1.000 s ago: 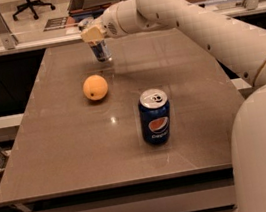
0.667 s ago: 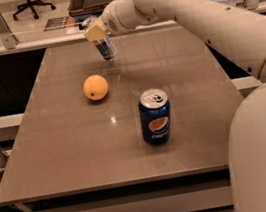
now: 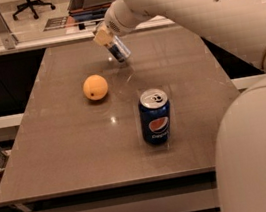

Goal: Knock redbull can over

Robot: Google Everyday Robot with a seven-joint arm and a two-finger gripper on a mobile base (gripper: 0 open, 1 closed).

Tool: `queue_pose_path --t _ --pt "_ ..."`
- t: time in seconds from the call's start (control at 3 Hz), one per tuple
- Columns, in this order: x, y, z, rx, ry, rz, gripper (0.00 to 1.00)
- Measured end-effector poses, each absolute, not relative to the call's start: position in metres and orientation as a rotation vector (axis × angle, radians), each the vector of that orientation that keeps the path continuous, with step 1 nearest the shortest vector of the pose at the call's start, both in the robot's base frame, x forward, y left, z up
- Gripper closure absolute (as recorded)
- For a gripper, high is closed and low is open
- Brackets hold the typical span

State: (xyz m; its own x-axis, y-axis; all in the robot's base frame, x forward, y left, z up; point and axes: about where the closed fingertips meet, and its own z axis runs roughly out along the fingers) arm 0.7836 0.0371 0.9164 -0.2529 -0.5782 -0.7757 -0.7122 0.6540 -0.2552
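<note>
My claw (image 3: 103,34) is at the far side of the counter (image 3: 79,147), just above its surface, and it touches the top end of the slim silver-and-blue metal redbull can (image 3: 118,50). The claw is shut, but I cannot tell whether it holds the can or only presses on it.

One second ago the redbull can stood upright under the claw. Now it leans strongly: its top is at my claw and its bottom end points toward the near right, close to the counter. I cannot tell if the bottom edge touches the surface. I judge that the knocking is in progress but not finished, because the can does not yet lie flat.

My white arm (image 3: 182,3) reaches in from the right side and stretches across the far edge of the counter, with the wrist bent down to the can. Compared with a second ago, the wrist is a little more to the right.

The round orange fruit (image 3: 95,87) lies near, to the left. The wider dark-blue Pepsi can (image 3: 155,116) stands upright, well apart, near the front. Both are in the same places as before.
</note>
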Motion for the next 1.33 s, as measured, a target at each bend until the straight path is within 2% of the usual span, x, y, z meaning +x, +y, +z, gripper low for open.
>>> queue_pose_path --t 0.67,1.33 --pt "0.786 0.032 0.878 -1.094 2.094 0.029 1.0" --pt "0.792 0.064 0.831 -1.227 2.149 0.075 1.0"
